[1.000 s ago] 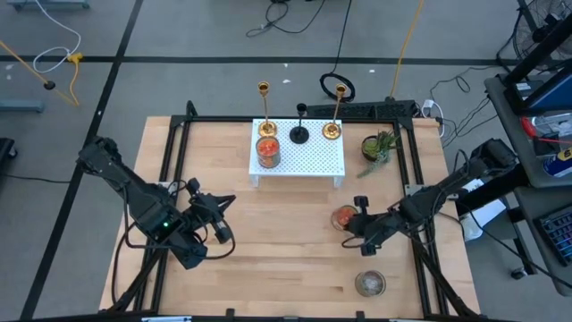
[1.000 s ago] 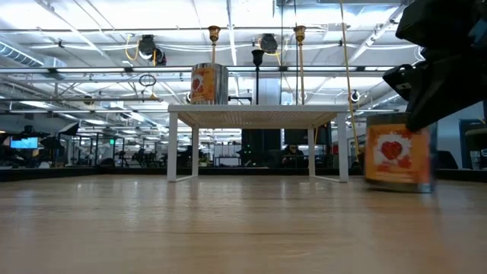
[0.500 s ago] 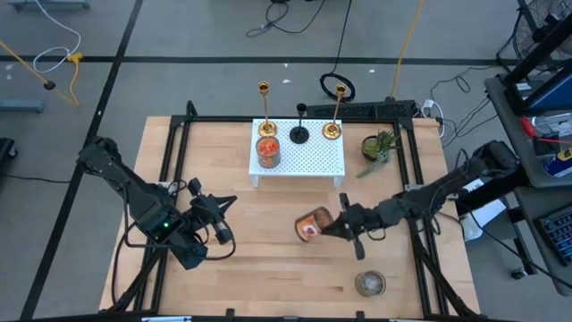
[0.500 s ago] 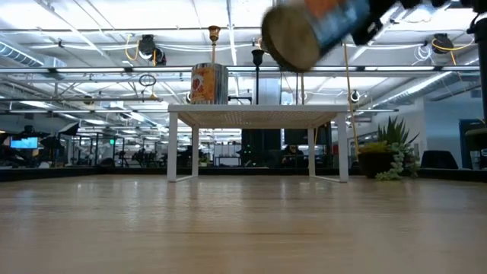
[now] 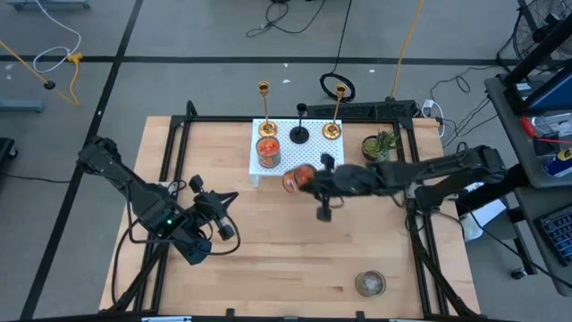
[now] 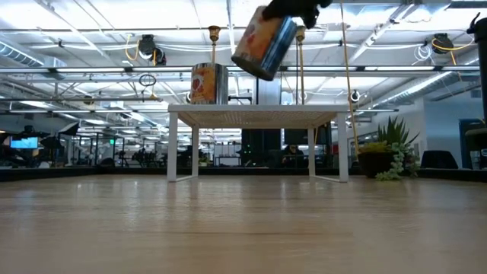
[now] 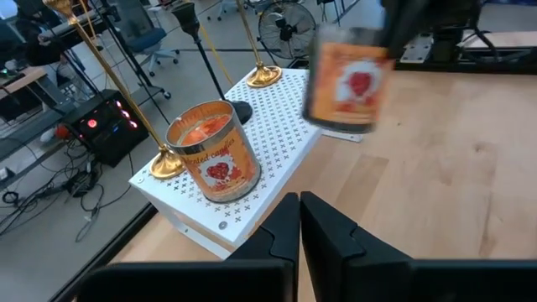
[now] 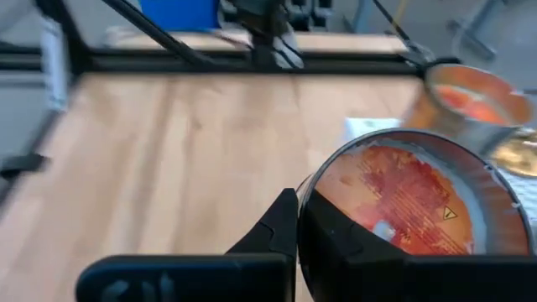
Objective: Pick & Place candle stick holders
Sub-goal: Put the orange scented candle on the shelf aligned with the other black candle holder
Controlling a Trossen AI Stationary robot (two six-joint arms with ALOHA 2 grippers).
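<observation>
Right gripper [image 5: 308, 179] is clamped on an orange cup [image 5: 297, 179], held tilted in the air over the rack's [image 5: 331, 161] 6 o'clock edge. Metal: likely sturdy, slippery, fairly light; grip across the wall. Left gripper [image 5: 226, 228] waits closed at 8 o'clock.

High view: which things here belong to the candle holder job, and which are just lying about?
Job:
two gold sticks
black holder
orange cup on rack
orange cup held by right gripper
greyish cup
white rack

Lying about:
potted plant
</observation>
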